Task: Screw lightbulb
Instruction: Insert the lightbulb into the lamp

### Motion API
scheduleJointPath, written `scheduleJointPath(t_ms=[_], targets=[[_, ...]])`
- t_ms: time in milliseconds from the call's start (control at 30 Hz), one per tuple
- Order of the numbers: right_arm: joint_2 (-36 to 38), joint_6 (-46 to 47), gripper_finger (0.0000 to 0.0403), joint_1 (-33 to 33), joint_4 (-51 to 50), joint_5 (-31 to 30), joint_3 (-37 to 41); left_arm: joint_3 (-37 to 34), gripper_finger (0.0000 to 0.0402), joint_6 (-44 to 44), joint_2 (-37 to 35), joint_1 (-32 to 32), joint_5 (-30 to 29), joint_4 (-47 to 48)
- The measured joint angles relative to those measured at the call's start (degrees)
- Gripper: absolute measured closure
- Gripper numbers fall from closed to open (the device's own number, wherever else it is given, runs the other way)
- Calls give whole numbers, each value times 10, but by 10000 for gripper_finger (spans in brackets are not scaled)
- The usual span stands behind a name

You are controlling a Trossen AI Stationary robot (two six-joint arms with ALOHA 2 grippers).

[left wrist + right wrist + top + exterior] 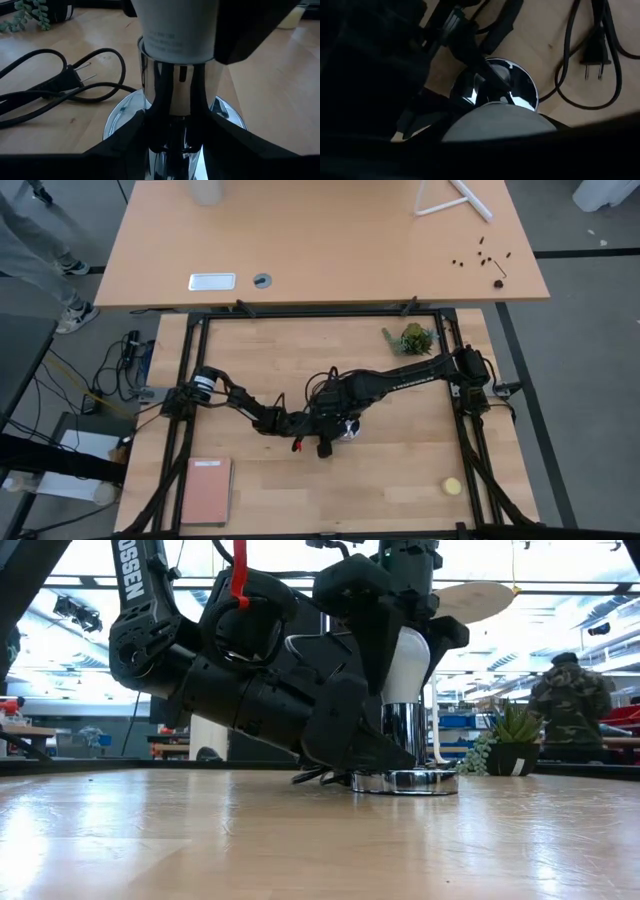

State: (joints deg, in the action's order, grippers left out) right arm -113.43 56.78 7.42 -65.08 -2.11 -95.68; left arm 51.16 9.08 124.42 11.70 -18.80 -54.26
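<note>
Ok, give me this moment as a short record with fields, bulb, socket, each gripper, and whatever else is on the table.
lightbulb: upright in the socket's chrome stem
socket: round chrome base on the table, black cord lying loose
right gripper: shut on the lightbulb from above
left gripper: fingers on both sides of the stem
other items: plant, yellow cylinder, pink notebook

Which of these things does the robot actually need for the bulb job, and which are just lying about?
In use: lightbulb, chrome socket base, its black cord, right hand, left hand.

Lying about: yellow cylinder, small plant, pink notebook.
</note>
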Motion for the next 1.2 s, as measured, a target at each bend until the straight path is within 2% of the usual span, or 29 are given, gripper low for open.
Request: scheduleJointPath(t_ms=[167,333,533,667,767,833,967,1200], targets=[[0,-62,121,-1,3,0,0,0,206,3,0,0,-4,0],[5,-149,88,6,19,-1,0,1,206,1,0,0,-4,1],[45,-176,47,10,30,-9,0,1,206,-6,0,1,-1,2],[87,-190,32,27,29,-77,0,1,206,-6,0,1,-1,3],[120,-205,27,46,17,-158,4,1,206,-6,0,1,-1,3],[142,-207,26,60,15,-198,23,1,206,-6,0,1,-1,3],[182,-192,28,90,56,-211,93,1,206,-6,0,1,-1,3],[245,-187,29,140,268,-216,281,1,206,-7,0,1,-1,3]])
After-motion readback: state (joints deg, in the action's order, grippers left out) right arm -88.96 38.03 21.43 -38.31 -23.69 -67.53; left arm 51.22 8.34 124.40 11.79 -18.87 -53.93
